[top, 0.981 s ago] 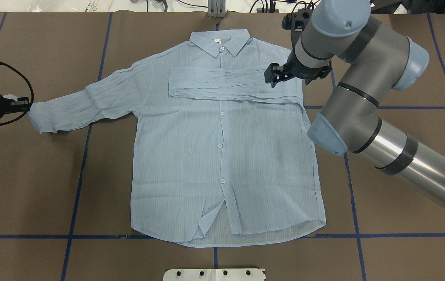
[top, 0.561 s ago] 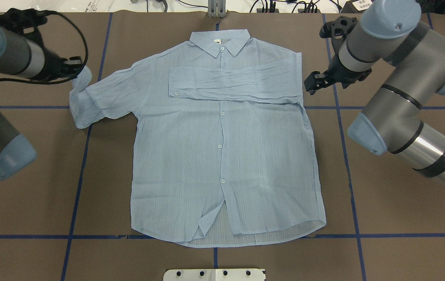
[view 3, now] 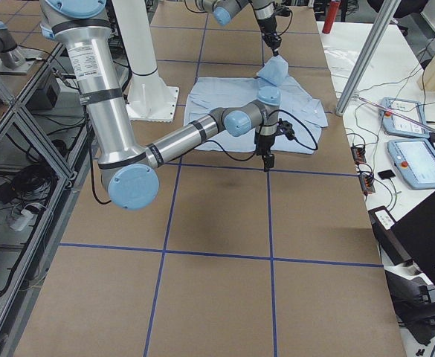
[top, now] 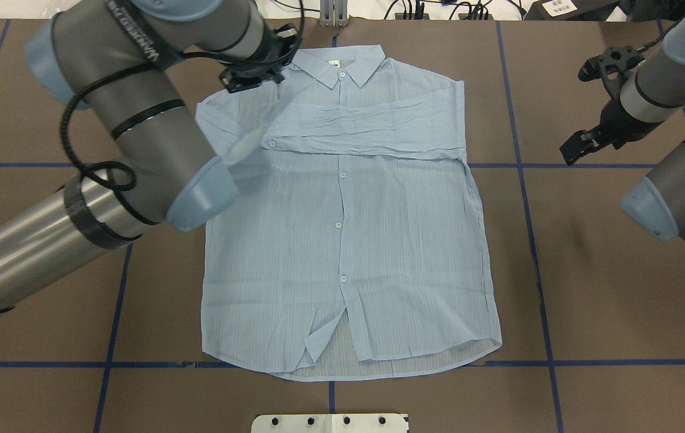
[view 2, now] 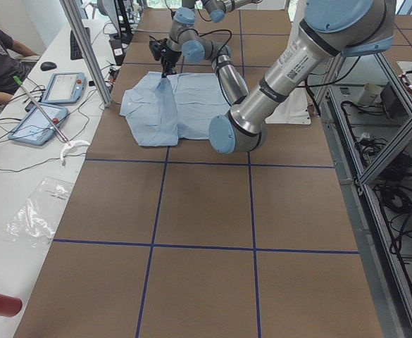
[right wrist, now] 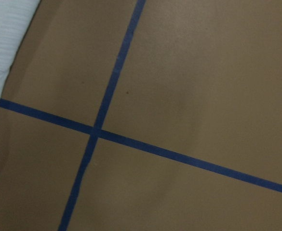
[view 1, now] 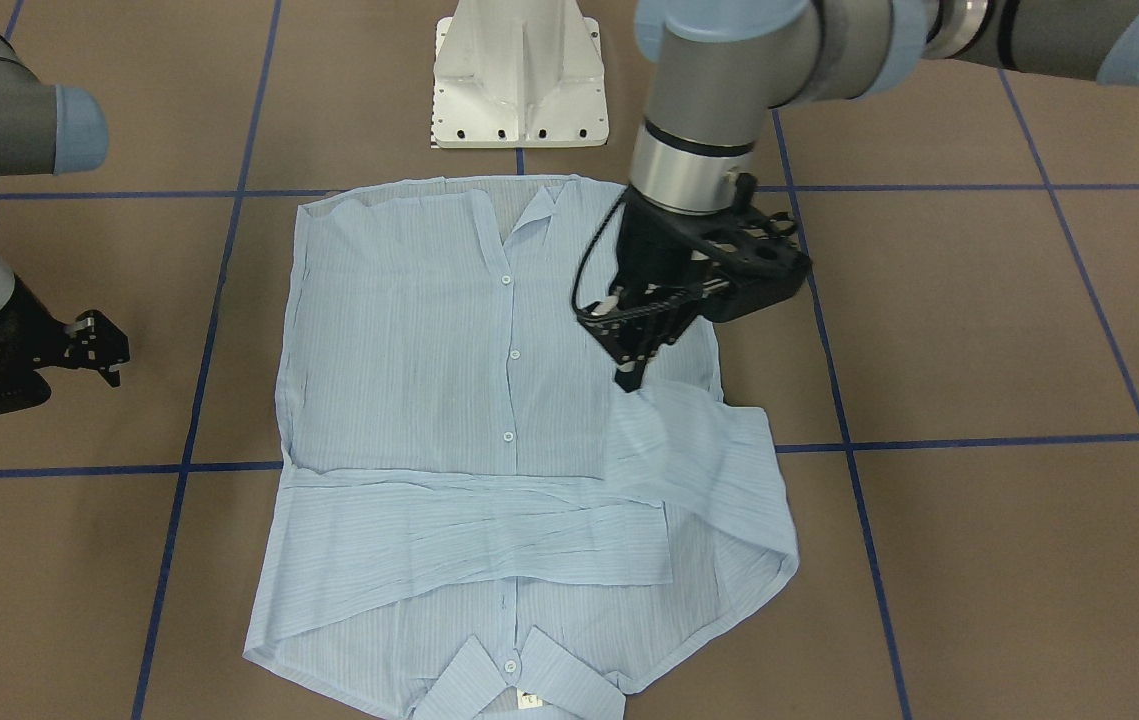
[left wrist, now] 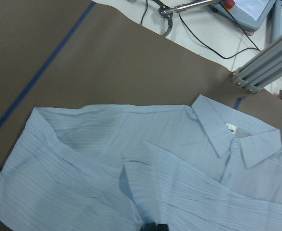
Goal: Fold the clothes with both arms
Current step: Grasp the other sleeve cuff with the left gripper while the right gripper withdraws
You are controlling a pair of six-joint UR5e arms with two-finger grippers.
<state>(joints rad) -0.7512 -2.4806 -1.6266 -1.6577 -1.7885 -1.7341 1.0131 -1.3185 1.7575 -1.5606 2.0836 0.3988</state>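
I hold the sleeve [view 1: 704,450] in the left claw [view 1: 628,378]; right claw [view 1: 101,348] gapes empty (thin cloth could slip, bunching).

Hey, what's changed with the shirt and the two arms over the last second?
The left gripper, shut on the free sleeve, carried it from stretched out flat on the left up and inward over the shirt, ending near the collar. The right gripper backed off the folded sleeve and moved out to the right, clear of the fabric. The shirt body and folded sleeve stayed put.
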